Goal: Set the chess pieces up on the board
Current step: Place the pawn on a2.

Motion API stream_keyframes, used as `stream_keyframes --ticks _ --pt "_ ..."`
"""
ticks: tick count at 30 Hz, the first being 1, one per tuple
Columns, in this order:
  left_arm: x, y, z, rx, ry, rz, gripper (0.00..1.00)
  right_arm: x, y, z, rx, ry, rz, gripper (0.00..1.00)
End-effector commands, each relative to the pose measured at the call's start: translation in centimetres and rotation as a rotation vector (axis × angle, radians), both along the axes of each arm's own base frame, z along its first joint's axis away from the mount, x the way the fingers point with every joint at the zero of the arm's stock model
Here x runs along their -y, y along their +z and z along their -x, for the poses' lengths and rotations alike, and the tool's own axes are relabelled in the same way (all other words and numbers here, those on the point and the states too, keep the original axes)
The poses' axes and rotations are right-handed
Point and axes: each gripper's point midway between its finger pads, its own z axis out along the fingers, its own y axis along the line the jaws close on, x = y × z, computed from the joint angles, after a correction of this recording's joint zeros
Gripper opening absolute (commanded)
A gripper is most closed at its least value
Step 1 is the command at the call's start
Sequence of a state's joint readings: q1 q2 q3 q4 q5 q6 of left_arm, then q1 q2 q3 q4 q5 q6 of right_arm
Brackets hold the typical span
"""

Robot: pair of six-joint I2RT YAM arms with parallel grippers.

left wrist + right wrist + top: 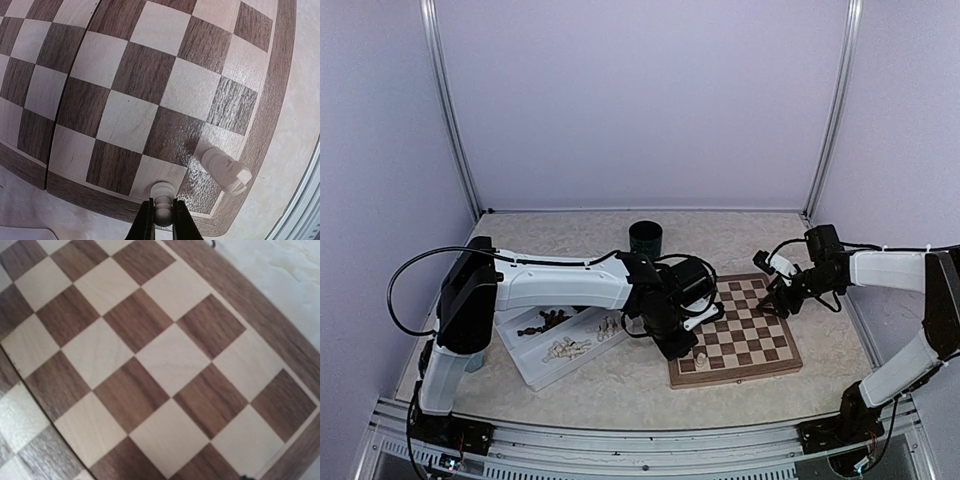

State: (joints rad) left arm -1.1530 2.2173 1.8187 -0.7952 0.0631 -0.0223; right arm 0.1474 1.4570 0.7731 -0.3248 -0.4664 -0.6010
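Observation:
The board lies right of centre. In the left wrist view my left gripper is shut on a cream pawn, whose base stands on a pale square at the edge of the board. A cream rook stands on a pale square beside the dark corner square and also shows from above. My left gripper is at the board's near left corner. My right gripper hovers over the far right squares; its wrist view shows only bare board, fingers hidden.
A white divided tray left of the board holds dark pieces and cream pieces. A dark cup stands at the back. Frame posts stand at the back corners, and a metal rail runs along the near edge.

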Motion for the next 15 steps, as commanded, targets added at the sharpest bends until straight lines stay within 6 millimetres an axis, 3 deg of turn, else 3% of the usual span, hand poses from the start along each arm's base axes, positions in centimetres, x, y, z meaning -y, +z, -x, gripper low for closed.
stream_keyframes --ticks 1,10,15 --pt "0.8 -0.5 -0.3 0.017 0.014 0.008 0.12 -0.1 0.5 -0.1 0.007 0.007 0.003 0.68" --pt "0.7 -0.2 -0.5 0.031 0.024 0.005 0.35 -0.1 0.4 -0.1 0.006 0.008 0.003 0.68" --pt "0.8 2.2 -0.3 0.037 0.017 0.05 0.42 -0.1 0.4 -0.1 0.004 0.007 0.005 0.68"
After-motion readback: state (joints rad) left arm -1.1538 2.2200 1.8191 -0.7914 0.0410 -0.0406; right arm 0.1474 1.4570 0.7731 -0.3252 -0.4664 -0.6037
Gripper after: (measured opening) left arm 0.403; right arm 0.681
